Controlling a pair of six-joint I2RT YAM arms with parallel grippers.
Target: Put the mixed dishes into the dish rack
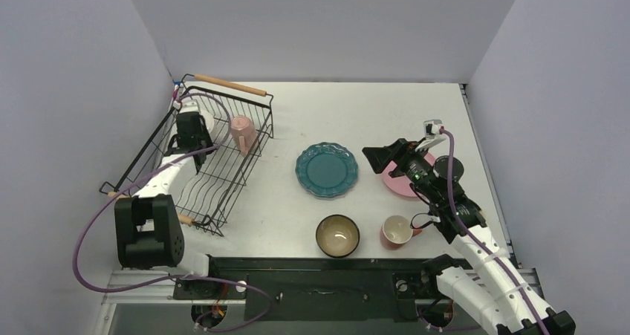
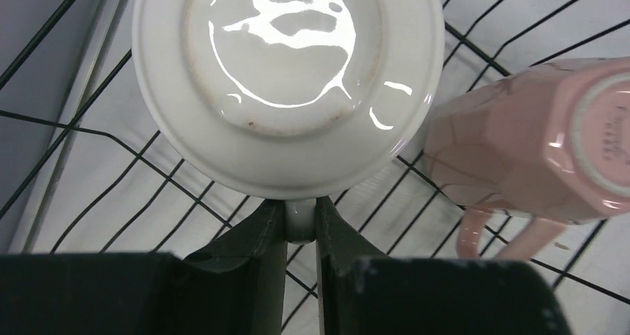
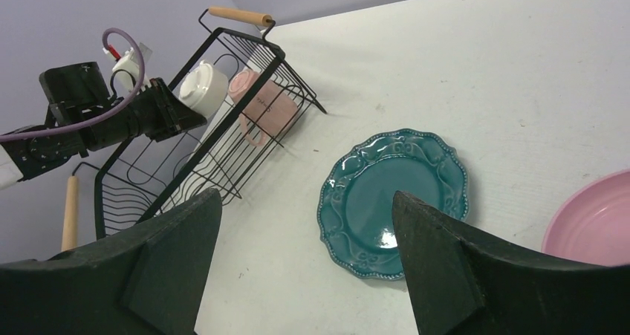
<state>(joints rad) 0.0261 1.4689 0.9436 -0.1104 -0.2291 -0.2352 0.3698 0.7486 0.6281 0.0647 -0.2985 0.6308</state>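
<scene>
While the top camera looks down, the dish rack (image 1: 212,173) sits at 9 o'clock on the table (image 1: 349,108), one wooden handle (image 1: 230,85) at its far end. The left gripper (image 1: 195,133) is down inside the rack's far half (what it holds is hard to make out from here). A pink mug (image 1: 243,133) stands in the rack at the gripper's 3 o'clock. The teal scalloped plate (image 1: 327,169) lies flat mid-table. The dark bowl (image 1: 337,235) is at the plate's 6 o'clock, with a second pink mug (image 1: 397,232) upright at the bowl's 3 o'clock. The pink plate (image 1: 401,185) is partly under the right arm. The right gripper (image 1: 380,157) hangs between the two plates.

Left wrist: the fingers (image 2: 260,238) are nearly closed, pinching the handle of the white mug (image 2: 290,82), whose base faces the camera over the rack wires. The racked pink mug stands upside down at 3 o'clock, just beside the white one.

Right wrist: the fingers (image 3: 156,268) stand wide apart, holding nothing. The teal plate shows between them, the pink plate's edge at 4 o'clock, the rack at 10 o'clock with both mugs inside.
</scene>
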